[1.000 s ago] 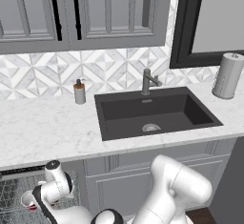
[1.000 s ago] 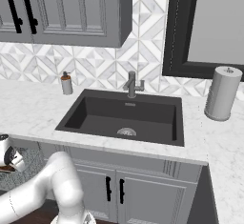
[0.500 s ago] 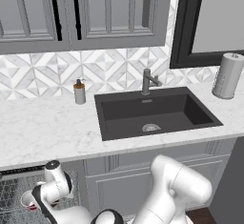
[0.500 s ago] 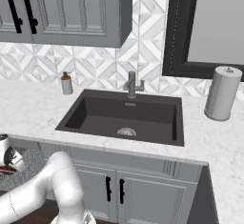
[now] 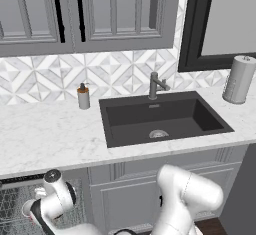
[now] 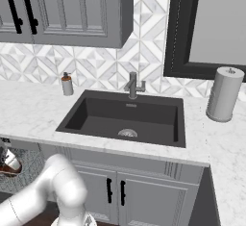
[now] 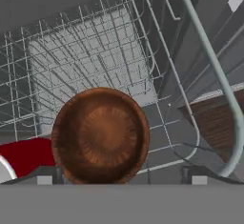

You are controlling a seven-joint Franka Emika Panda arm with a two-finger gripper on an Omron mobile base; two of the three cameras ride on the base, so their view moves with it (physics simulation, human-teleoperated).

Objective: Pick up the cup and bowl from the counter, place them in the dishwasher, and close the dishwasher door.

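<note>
Bowl: the dark brown bowl point(image 7: 100, 135) is seen in the hand view lying in the grey wire rack point(image 7: 81, 61) of the dishwasher point(image 5: 20, 206), between the spread finger tips and not clamped by them.
Cup: the red cup point(image 7: 24, 157) is seen on its side in the same rack, just beside the bowl at the lower left of the hand view, its white rim at the frame edge.
Gripper: the gripper point(image 7: 121, 174) is held over the rack, jaws wide apart and empty, one tip point(image 7: 45, 175) showing either side of the bowl.
Counter: the white marble counter point(image 5: 47, 136) is shown with the dark sink point(image 5: 162, 119), a soap dispenser point(image 5: 83, 97) and a paper towel roll point(image 5: 239, 79).
</note>
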